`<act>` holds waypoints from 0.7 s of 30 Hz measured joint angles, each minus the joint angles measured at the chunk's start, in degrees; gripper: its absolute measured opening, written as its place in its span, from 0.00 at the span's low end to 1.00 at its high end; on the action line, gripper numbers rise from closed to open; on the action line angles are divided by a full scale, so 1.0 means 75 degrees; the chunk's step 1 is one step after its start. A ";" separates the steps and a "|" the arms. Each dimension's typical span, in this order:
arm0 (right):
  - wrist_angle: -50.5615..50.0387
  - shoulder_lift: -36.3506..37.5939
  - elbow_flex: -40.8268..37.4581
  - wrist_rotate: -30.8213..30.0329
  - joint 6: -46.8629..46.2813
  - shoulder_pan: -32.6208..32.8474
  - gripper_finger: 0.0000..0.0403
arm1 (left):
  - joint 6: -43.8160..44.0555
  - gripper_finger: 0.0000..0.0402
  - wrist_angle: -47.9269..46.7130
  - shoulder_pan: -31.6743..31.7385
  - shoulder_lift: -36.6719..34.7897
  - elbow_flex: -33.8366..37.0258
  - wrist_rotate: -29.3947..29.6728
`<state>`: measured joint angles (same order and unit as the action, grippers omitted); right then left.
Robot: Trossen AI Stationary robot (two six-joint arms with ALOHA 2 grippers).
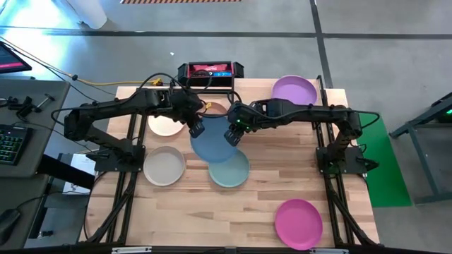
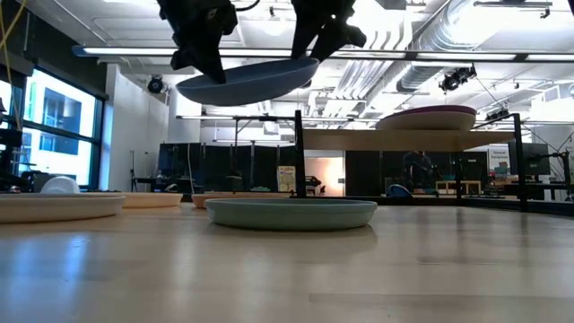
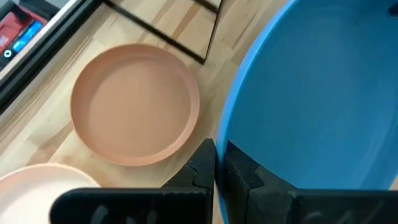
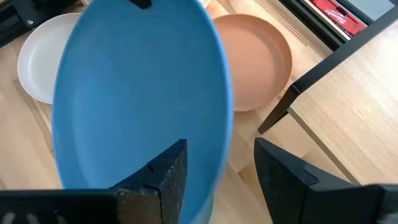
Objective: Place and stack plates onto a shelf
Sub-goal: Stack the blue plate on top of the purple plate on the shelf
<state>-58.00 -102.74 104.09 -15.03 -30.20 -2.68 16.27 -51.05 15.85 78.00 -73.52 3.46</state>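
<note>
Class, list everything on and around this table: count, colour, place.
table: one, light wood, centre
shelf: one, light wood, table's far right
purple plate: one, on shelf
blue plate: one, held above table
teal plate: one, table centre
terracotta plate: one, beside shelf
pale pink plate: one, far left
cream plate: one, left side
magenta plate: one, near right
box: one, red-black, behind table
left end effector: one, dark, shut on blue plate
right end effector: one, dark, open at blue plate's rim

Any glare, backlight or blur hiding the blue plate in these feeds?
Low view: the blue plate is backlit by ceiling lights, a dark silhouette with both grippers; the near table is blurred. Left wrist view: evenly lit, left gripper fingers soft. Right wrist view: plate's near rim smeared. High view: no glare.
</note>
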 joint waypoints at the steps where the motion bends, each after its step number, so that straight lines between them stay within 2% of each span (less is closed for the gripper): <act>1: -0.0003 0.0000 0.0000 0.0000 -0.0001 0.0000 0.40 | 0.0006 0.00 0.0092 -0.0018 0.0000 0.0000 0.0000; 12: -0.0003 0.0000 0.0000 0.0000 -0.0186 0.0000 0.25 | 0.0012 0.00 0.0478 -0.0124 0.0000 0.0000 -0.0003; 18: -0.0041 0.0003 0.0000 -0.0017 -0.0620 -0.0006 0.05 | 0.0000 0.00 0.0585 -0.0124 0.0000 0.0000 -0.0003; 21: -0.0050 0.0003 -0.0002 -0.0041 -0.0960 -0.0007 0.02 | 0.0005 0.00 0.0593 -0.0124 -0.0003 0.0000 0.0003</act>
<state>-58.37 -102.72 104.08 -15.33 -37.39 -2.73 16.31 -46.61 14.92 77.97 -73.52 3.49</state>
